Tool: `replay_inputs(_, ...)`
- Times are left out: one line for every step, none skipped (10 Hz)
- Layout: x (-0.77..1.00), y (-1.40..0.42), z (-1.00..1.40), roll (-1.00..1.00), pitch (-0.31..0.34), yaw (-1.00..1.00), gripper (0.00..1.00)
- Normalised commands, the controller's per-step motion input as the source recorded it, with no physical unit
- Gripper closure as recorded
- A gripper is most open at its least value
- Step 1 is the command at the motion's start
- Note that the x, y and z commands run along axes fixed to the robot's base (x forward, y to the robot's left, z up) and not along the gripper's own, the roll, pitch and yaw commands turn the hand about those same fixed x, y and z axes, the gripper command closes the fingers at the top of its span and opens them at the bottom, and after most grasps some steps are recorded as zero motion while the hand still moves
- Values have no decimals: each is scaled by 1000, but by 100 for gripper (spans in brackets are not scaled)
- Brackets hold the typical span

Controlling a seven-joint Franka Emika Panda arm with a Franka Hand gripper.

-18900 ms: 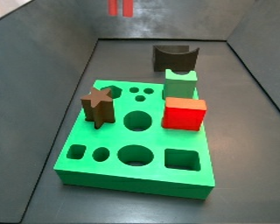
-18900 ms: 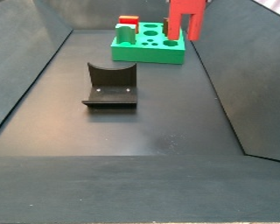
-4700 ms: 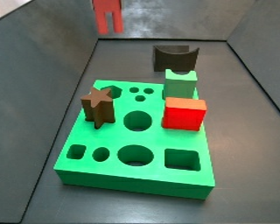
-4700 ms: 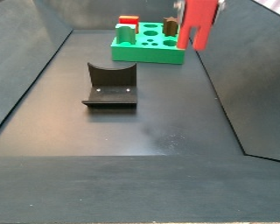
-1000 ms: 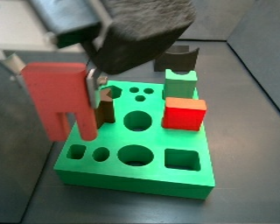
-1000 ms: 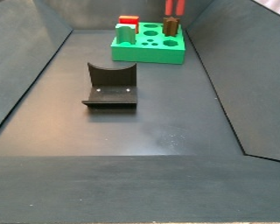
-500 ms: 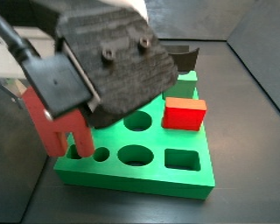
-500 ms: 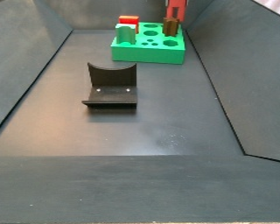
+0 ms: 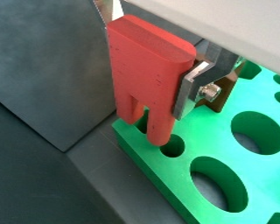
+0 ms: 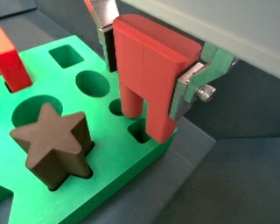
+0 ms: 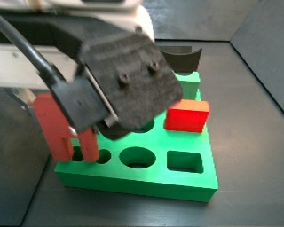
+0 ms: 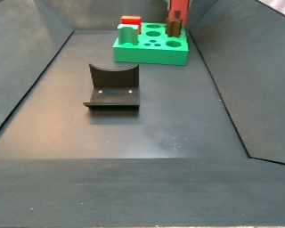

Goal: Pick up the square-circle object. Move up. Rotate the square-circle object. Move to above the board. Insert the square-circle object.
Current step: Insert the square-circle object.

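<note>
Gripper [image 10: 154,66] is clamped on the square-circle object [image 10: 154,70] and holds it upright at a corner of the board [image 10: 101,166]. In both wrist views the two legs point down, and one leg tip is at a small round hole [image 9: 174,149] near the board edge. A brown star [image 10: 55,153] stands beside it on the board. In a side view, a red cube [image 11: 187,115] sits further right, and the fixture [image 12: 111,86] stands well apart on the floor.
</note>
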Motion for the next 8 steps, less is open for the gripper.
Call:
replay_inputs(0, 0, -106, 0, -14, 0, 100)
replay_inputs(0, -6, -111, 0, -27, 0, 100)
replay_inputs(137, -37, -200, 0, -39, 0, 100)
replay_inputs(320, -20, -197, -17, -41, 0, 100)
replay_inputs(51, -74, 0, 0, -1, 0, 100)
replay_inputs(271, -31, 0, -59, 0, -46, 100)
replay_inputs(106, -9, 0, 0, 0, 0, 100)
replay_inputs(129, 43, -23, 0, 0, 0, 100)
